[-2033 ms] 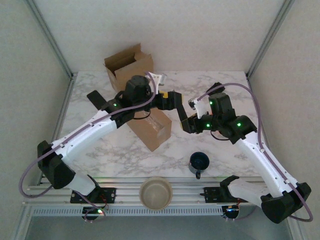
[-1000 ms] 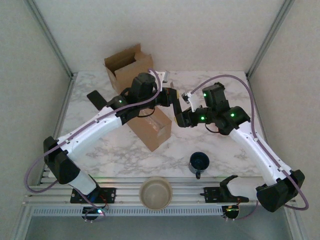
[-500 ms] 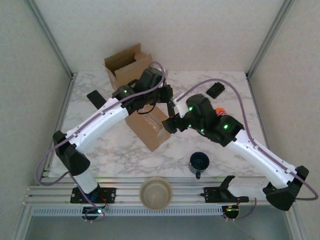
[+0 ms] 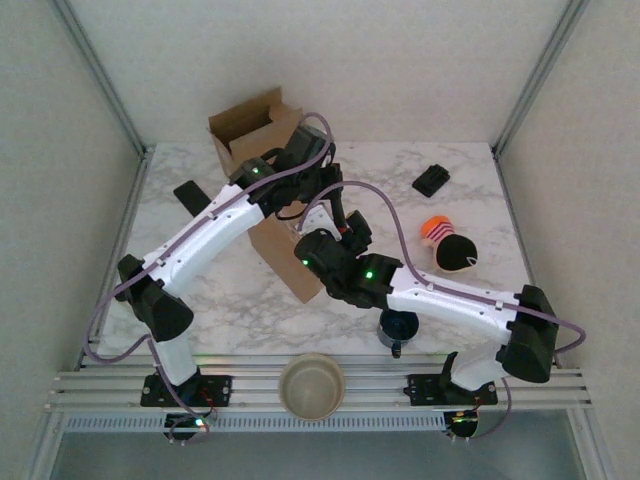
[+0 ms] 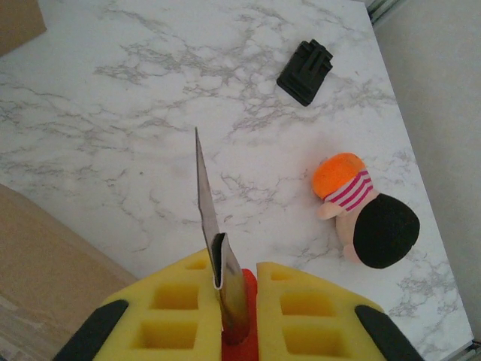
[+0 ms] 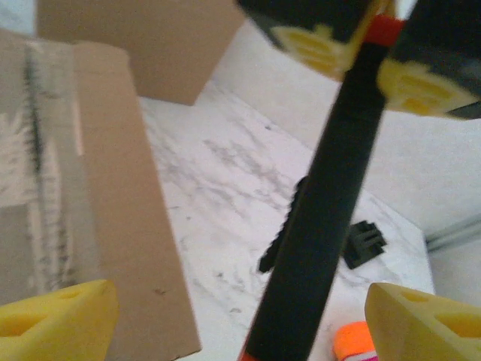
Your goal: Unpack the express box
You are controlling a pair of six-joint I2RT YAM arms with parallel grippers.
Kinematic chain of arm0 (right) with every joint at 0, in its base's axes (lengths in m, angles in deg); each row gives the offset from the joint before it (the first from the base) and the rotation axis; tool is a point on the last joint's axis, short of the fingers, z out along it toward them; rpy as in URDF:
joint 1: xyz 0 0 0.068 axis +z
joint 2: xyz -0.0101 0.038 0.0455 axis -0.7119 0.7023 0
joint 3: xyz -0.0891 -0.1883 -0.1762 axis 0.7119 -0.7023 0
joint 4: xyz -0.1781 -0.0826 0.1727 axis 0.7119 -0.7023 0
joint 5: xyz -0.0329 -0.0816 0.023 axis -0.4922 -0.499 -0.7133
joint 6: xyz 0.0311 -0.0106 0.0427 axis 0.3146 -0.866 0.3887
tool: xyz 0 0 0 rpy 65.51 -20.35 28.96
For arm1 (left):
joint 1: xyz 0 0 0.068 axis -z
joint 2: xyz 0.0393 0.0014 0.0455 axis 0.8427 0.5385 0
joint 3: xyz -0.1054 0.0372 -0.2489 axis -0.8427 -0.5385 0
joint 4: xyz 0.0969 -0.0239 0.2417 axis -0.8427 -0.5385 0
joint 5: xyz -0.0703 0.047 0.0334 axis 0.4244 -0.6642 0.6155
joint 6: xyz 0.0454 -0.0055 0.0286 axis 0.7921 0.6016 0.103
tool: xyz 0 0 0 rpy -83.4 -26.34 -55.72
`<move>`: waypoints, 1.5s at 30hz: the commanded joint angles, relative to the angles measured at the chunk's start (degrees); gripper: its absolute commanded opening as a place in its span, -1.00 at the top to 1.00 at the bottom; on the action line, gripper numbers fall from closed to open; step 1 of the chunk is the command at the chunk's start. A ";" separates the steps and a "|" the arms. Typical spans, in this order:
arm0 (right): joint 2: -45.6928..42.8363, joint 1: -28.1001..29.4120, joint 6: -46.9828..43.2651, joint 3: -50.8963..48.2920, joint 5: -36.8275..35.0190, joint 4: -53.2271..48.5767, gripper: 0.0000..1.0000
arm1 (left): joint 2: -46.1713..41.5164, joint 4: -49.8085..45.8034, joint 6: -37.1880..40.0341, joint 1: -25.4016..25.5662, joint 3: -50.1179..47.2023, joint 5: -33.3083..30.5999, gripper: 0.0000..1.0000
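**Mia:** Why is that open box [image 4: 250,125] way at the back left?

**Sam:** I think it's just out of the way. The express box [image 4: 283,262] is the taped one in the middle of the table [image 4: 240,315], under both arms. Its tape [image 6: 45,150] is on, so I think nothing has come out yet.

**Mia:** What is the left gripper [image 5: 237,282] doing?

**Sam:** Its fingers are squeezed tight on a thin black cutter [image 6: 323,188]. It holds the cutter over the marble just right of the box, handle pointing down. I guess that's to get ready to slice the tape.

**Mia:** And the right gripper [image 6: 240,320]?

**Sam:** Its yellow pads [image 6: 52,320] are wide apart and hold nothing. The cutter's end hangs between them. I can't tell if it touches. The gripper sits by the box's right side, maybe to take the cutter.

**Mia:** What's on the right?

**Sam:** A plush toy [image 4: 447,243] with an orange cap, and a small black block [image 4: 432,180] behind it. Both are well apart from the box, so the cutter has room.
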 commanded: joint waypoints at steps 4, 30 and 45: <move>1.35 -1.14 1.68 0.67 -8.59 4.19 -0.60 | -2.80 -1.15 -0.96 -0.18 0.76 -0.47 1.00; -18.63 -41.35 11.84 8.13 85.46 -9.11 1.00 | -32.61 33.28 16.70 -3.73 -32.11 10.59 -1.00; -12.78 -49.08 42.95 1.39 126.14 36.92 1.00 | -34.07 57.07 18.70 -5.69 -41.18 37.68 -1.00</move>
